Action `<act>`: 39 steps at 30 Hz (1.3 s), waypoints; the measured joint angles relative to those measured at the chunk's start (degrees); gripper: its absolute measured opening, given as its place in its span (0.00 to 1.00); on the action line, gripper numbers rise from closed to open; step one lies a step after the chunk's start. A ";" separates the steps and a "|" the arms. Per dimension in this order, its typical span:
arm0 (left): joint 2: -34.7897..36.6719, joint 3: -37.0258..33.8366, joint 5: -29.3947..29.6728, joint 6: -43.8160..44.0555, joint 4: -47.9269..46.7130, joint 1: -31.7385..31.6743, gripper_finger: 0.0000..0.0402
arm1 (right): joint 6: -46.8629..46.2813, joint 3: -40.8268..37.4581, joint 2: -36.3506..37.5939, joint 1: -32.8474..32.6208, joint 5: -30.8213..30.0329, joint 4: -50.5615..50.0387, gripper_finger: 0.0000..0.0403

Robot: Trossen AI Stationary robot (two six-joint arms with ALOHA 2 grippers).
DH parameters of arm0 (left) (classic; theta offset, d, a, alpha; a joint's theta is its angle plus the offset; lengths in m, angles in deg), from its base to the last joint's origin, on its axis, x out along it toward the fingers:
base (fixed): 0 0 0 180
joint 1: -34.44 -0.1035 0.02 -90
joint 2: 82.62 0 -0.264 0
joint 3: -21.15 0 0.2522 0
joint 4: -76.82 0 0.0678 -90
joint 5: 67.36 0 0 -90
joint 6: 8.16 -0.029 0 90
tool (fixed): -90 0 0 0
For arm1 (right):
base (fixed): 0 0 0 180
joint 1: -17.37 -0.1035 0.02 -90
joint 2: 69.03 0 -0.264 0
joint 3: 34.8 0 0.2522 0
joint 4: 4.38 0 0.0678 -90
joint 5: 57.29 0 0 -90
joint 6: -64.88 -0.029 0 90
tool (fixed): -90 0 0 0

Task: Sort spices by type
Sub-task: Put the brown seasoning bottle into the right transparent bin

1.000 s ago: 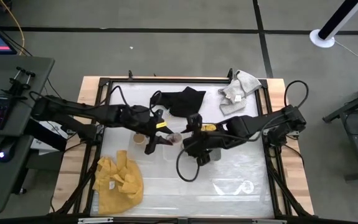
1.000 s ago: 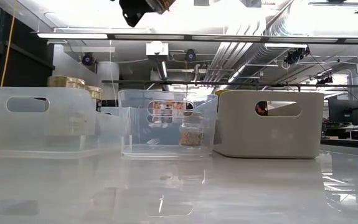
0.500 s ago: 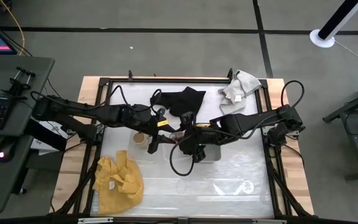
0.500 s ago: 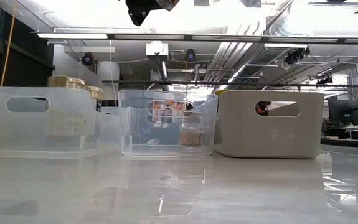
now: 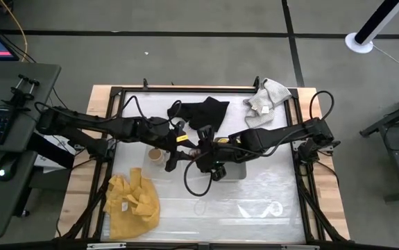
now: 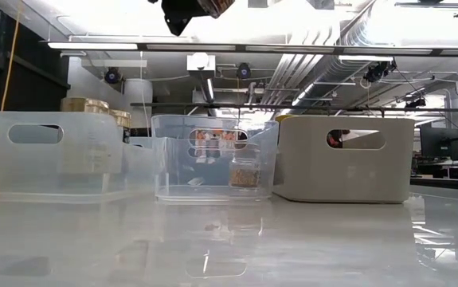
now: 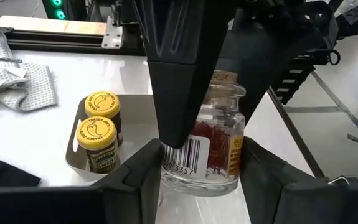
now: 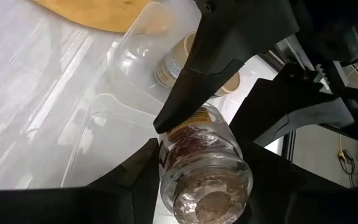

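- Fingers point(image 7: 185, 81) of the left gripper point(image 5: 173, 157) pinch a small cork-topped jar point(image 7: 205, 149) with red threads inside, above the tabletop point(image 5: 268, 198).
- Fingers point(image 8: 222, 50) of the right gripper point(image 5: 202, 156) clamp the same jar point(image 8: 205, 163), between both pairs.
- Two yellow-topped jars point(image 7: 99, 127) stand in the grey tray point(image 7: 76, 134).

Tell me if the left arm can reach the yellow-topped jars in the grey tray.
Probably not yet: the left tool is shut on the red-spice jar, which the right tool also grips. The yellow-topped jars stand uncovered in the grey tray, so releasing should free the way.
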 joint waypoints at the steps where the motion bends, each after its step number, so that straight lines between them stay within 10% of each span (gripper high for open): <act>1: 0.00 0.00 0.04 0.05 -0.32 0.00 0.38 | -0.42 0.00 0.00 0.00 -0.15 -0.09 0.46; 16: 0.46 -0.26 11.93 6.22 -36.47 0.19 0.58 | -11.76 -0.09 -0.21 3.45 5.23 -9.72 0.46; 23: 5.46 -5.61 12.71 16.58 -21.07 7.30 0.58 | -17.44 0.02 -5.45 6.88 15.37 -7.87 0.46; 39: 20.77 -10.12 43.64 35.66 -17.04 26.20 0.57 | -33.20 -0.04 -19.06 6.57 22.00 -3.91 0.46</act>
